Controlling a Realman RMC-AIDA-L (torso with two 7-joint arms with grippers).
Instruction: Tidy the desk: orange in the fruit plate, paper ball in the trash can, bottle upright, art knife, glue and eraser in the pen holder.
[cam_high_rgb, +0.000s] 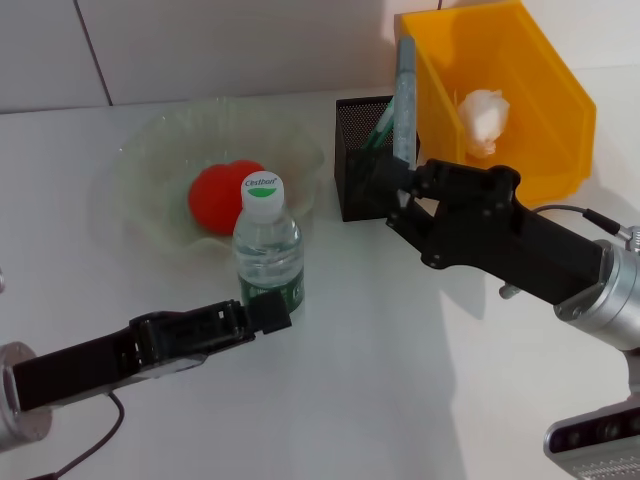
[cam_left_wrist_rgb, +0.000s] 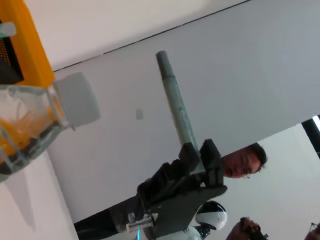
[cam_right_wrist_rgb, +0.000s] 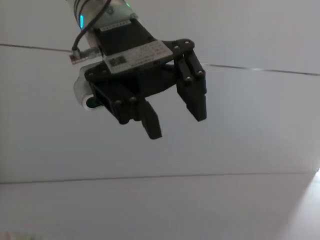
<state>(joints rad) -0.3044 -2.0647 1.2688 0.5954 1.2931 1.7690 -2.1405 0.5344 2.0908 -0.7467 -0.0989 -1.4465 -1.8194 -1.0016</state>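
Nearest you, the left gripper (cam_high_rgb: 268, 312) sits open just short of the upright bottle (cam_high_rgb: 267, 245). Beyond it, the orange (cam_high_rgb: 218, 196) lies in the fruit plate (cam_high_rgb: 150, 180), partly hidden. Right, your right gripper (cam_high_rgb: 398, 190) clamps a grey-green stick (cam_high_rgb: 404, 95) at the pen holder (cam_high_rgb: 356, 165); contents unclear. Farthest, the paper ball (cam_high_rgb: 484, 118) rests inside the trash can (cam_high_rgb: 530, 80).

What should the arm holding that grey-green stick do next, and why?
Probably lower it into the pen holder and let go. The right gripper clamps the grey-green stick upright at the holder's rim; the left gripper rests open beside the upright bottle.
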